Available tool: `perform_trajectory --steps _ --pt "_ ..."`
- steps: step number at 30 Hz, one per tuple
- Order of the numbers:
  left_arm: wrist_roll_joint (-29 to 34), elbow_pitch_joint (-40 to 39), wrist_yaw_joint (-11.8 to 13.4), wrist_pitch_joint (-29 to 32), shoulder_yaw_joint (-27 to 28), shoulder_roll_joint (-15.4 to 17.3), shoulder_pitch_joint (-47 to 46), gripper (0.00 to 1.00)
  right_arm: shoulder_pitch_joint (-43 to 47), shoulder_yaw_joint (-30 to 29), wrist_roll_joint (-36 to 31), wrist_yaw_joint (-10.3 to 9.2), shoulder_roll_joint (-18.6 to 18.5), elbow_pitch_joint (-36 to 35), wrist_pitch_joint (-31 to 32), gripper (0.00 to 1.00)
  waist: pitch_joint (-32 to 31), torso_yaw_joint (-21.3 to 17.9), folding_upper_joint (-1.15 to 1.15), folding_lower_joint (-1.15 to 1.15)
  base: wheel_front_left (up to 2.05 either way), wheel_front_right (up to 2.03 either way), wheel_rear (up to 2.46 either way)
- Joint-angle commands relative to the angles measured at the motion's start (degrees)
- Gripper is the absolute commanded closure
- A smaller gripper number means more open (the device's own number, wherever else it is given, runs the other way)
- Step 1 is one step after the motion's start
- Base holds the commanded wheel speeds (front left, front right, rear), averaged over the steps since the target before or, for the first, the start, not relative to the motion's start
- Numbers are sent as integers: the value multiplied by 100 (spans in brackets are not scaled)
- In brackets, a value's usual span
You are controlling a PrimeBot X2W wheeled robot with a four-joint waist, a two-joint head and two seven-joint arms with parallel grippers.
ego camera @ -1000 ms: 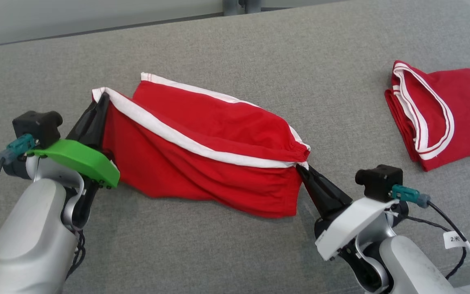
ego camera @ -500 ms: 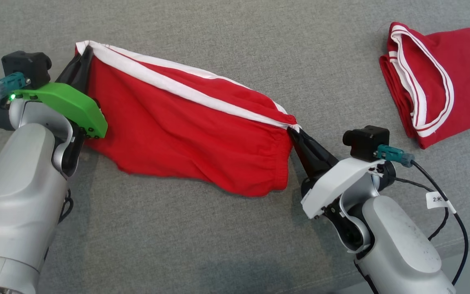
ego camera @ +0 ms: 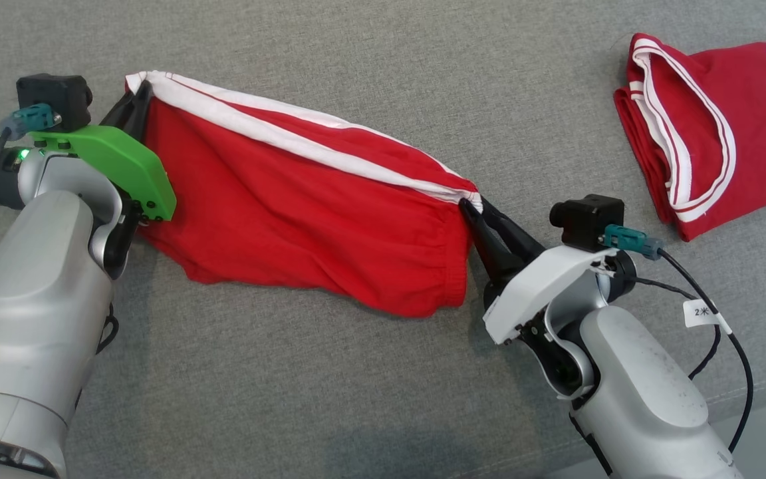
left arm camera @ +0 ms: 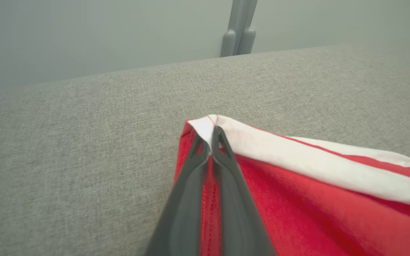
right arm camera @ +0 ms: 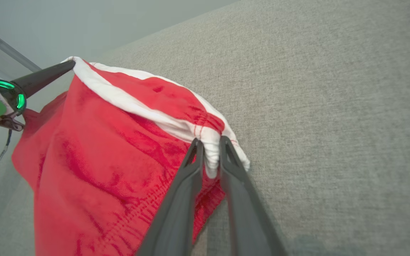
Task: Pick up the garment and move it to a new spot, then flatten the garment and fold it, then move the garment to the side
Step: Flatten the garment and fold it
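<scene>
Soft, light and floppy, the red shorts lie stretched on the grey bench from ten o'clock to just past centre, the left claw pressed tight on one white-striped corner and the right claw pinching the other, probably the firmest holds.

Garment: red, probably shorts, white band along far edge; stretched long, creased, resting on grey fabric surface.
</scene>
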Motion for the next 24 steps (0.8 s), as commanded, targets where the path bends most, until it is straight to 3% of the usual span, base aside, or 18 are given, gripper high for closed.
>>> perform_trajectory --steps 1,2,13,24 --pt "-20 83 -11 48 -55 -29 -92 21 -45 -26 27 -1 -4 15 -36 0 -60 26 0 -1 0 0 0" --pt "-28 123 -11 56 -79 -50 -99 0 -23 -35 19 -1 -2 4 -40 0 -88 38 0 -1 0 0 0" --pt "-230 345 -11 164 -276 -129 -25 0 356 -270 -162 -1 4 -451 192 0 -455 162 0 -1 0 0 0" --pt "-785 251 -12 163 -174 -160 866 0 1244 -1265 -478 -1 -27 -1490 463 0 -1011 421 0 -1 0 0 0"
